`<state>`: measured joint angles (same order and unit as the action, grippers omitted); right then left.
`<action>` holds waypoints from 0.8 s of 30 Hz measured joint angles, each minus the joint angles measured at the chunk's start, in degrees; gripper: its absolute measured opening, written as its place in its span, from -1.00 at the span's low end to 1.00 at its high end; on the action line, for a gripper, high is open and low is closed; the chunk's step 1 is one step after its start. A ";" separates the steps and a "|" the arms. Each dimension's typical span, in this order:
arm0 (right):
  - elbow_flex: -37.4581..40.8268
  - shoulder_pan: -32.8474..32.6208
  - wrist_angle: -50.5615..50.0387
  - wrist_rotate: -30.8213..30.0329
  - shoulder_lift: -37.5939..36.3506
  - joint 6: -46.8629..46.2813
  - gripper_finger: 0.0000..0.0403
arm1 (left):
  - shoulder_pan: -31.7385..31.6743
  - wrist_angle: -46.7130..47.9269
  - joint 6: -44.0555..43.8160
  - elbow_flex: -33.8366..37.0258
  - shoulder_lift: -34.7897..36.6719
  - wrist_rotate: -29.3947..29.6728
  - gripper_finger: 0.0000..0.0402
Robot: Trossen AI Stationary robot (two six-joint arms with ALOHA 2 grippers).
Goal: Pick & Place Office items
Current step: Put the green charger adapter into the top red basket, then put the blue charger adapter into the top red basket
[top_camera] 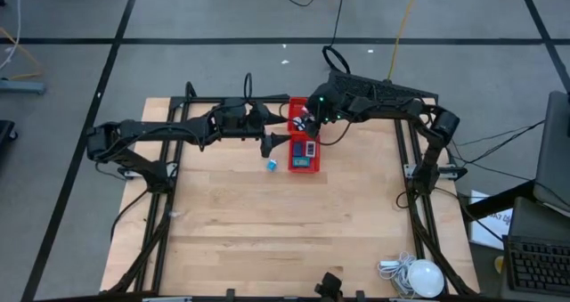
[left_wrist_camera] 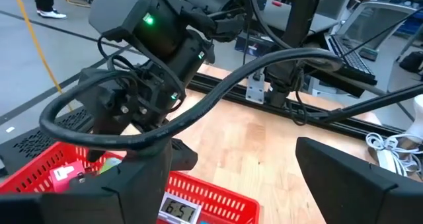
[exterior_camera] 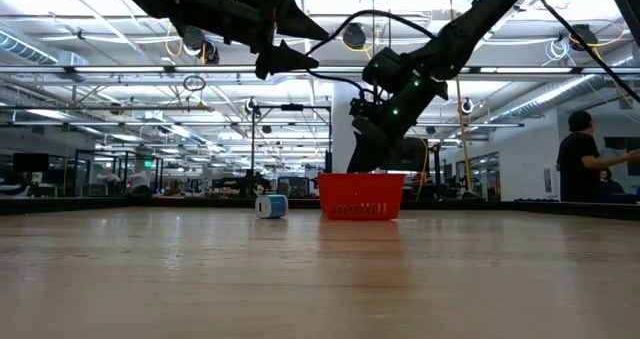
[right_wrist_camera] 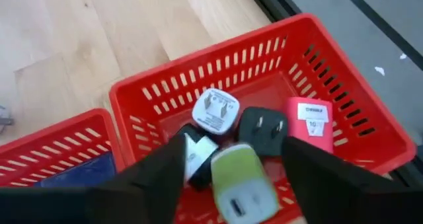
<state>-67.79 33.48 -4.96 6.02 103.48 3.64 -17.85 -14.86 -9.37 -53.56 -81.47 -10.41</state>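
The red two-compartment tray [top_camera: 304,144] stands at the table's far middle. My right gripper [top_camera: 304,121] [right_wrist_camera: 234,164] hangs open over its far compartment. That compartment holds a white round plug [right_wrist_camera: 215,112], a black plug [right_wrist_camera: 262,129], a pink-red piece [right_wrist_camera: 309,121] and a black-and-white piece [right_wrist_camera: 198,156]. A green-and-white piece [right_wrist_camera: 239,179] shows blurred between the right fingers, with a gap on each side. A small blue piece [top_camera: 271,165] [exterior_camera: 270,206] lies on the table left of the tray. My left gripper [top_camera: 272,144] [left_wrist_camera: 241,150] is open, raised beside the tray's left wall.
The tray's near compartment holds a blue item [top_camera: 303,161] and a small digital display [left_wrist_camera: 180,211]. A white lamp-like thing with a cord [top_camera: 423,276] sits at the near right corner. Black frame rails [top_camera: 411,173] run along both sides. Bare wood spreads toward the near edge. A person [exterior_camera: 580,161] stands in the room beyond.
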 joint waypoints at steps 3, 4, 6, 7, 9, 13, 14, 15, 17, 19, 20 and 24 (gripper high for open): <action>0.06 -0.77 -1.06 0.11 -1.24 -2.39 0.39 | 0.00 -1.60 -1.66 0.06 0.00 0.00 0.57; 0.07 -1.16 -0.94 0.22 -1.88 -3.17 0.45 | 0.00 -2.80 -2.09 0.07 0.00 0.00 0.56; -0.07 -1.91 -1.10 0.28 -3.66 -3.61 0.55 | 0.00 -4.04 -3.32 0.07 0.04 0.01 0.54; -0.01 -2.21 -2.58 0.57 -5.08 -3.56 0.58 | 0.00 -4.11 -4.24 0.07 0.04 -0.02 0.53; 0.11 -3.13 -3.84 2.43 -7.72 -2.71 0.61 | 0.04 -4.33 -6.49 0.07 0.02 -0.02 0.52; 1.42 -5.47 -3.88 8.92 -14.89 -1.94 0.60 | 0.04 -7.00 -8.39 0.07 0.02 0.66 0.50; 2.07 -6.29 -2.76 10.59 -16.59 -1.70 0.59 | 0.04 -7.13 -8.37 0.07 0.02 1.12 0.50; 3.10 -7.17 -1.90 11.79 -18.50 -1.24 0.58 | 0.04 -7.15 -8.38 0.07 0.02 1.65 0.51; 6.11 -9.02 -1.51 13.65 -22.63 -0.57 0.55 | 0.02 -7.24 -8.31 0.07 0.02 2.55 0.53; 9.67 -11.17 3.17 13.70 -26.13 -0.13 0.54 | -0.11 -6.91 -7.65 0.07 0.02 2.99 0.56; 11.93 -12.14 5.14 13.69 -28.04 0.00 0.53 | -0.10 -6.15 -7.63 0.07 0.02 2.97 0.57; 21.79 -15.52 18.36 13.70 -33.83 -0.29 0.53 | 0.03 -0.31 -7.65 0.07 0.02 2.98 0.63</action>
<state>-46.00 17.97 13.40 19.73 69.65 3.35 -17.82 -15.17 -17.02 -53.49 -81.45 -7.43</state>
